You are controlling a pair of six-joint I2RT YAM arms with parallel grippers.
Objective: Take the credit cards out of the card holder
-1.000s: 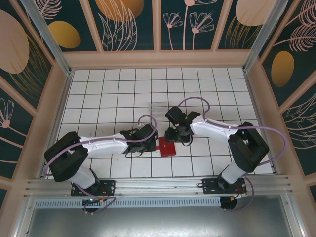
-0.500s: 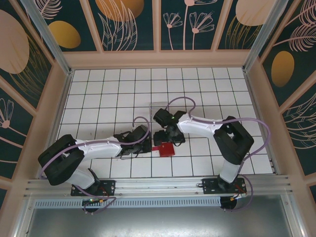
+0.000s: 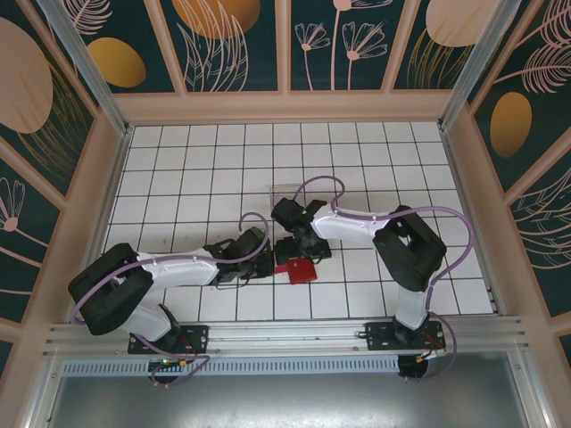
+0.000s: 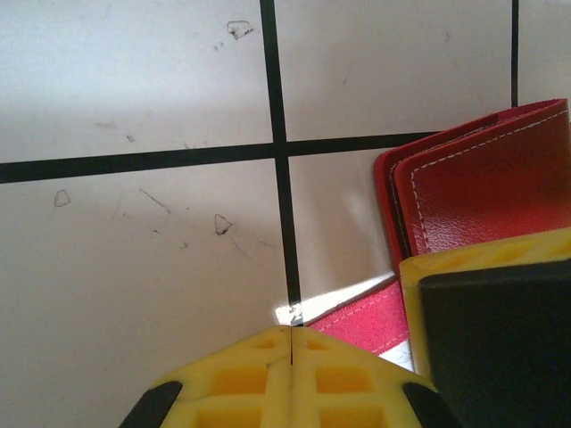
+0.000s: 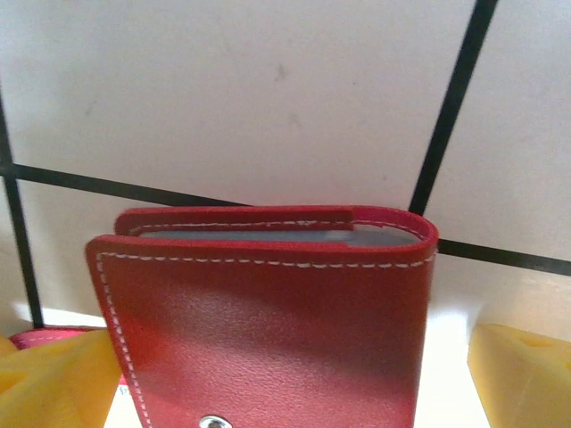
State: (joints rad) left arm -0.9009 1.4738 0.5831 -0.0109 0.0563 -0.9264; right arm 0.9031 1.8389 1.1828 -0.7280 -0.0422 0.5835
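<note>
- Card holder [image 5: 268, 330]: red grained cover, white stitching along the edges, grey lining at the open edge, silver snap stud [image 5: 211, 422].
- Closing tab [image 4: 361, 321]: red, woven-looking texture.
- Left gripper [image 4: 291, 339] and right gripper [image 5: 268, 383]: yellow fingers [image 5: 513, 370].
- Table [image 3: 196, 160]: white, black grid lines, small dark scuffs.
- Left arm [image 3: 169, 265] and right arm [image 3: 352, 225]: white links, black joints, purple cables [image 3: 319, 177].
- Walls [image 3: 357, 62]: dark teal, orange and peach ovals, pale line-drawn plants.
</note>
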